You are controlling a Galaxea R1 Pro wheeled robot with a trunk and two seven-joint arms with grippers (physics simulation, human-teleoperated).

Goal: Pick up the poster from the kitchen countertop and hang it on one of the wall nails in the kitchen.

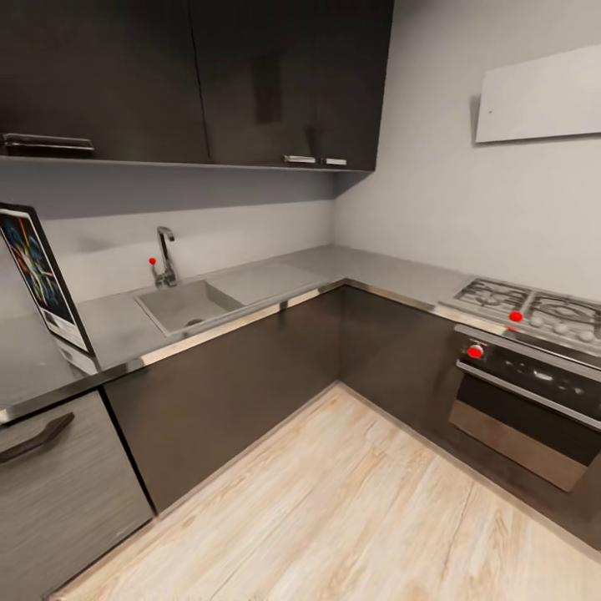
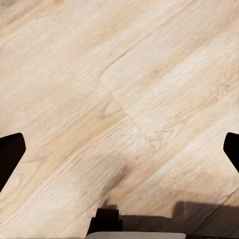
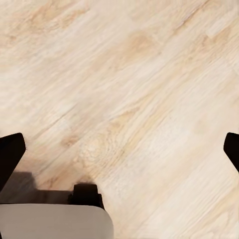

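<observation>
While the poster [image 1: 37, 280] leans upright at the far left of the table [image 1: 275, 280], beside the sink [image 1: 185, 305] | both my fingers spread wide, empty, over wood floor [image 2: 119, 89] in the wrist views | judged: light, stiff, thin frame; take it by a side edge | head view alone shows kitchen.

Even, soft, fairly bright light; the kitchen countertop [image 1: 275, 284] shows a glossy steel edge catching highlights; deep shade under the upper cabinets [image 1: 200, 79] above it; lines bow toward the head view's edges; all renders slightly soft; dark shadows on the wood floor [image 2: 119, 99] in both wrist views.
</observation>
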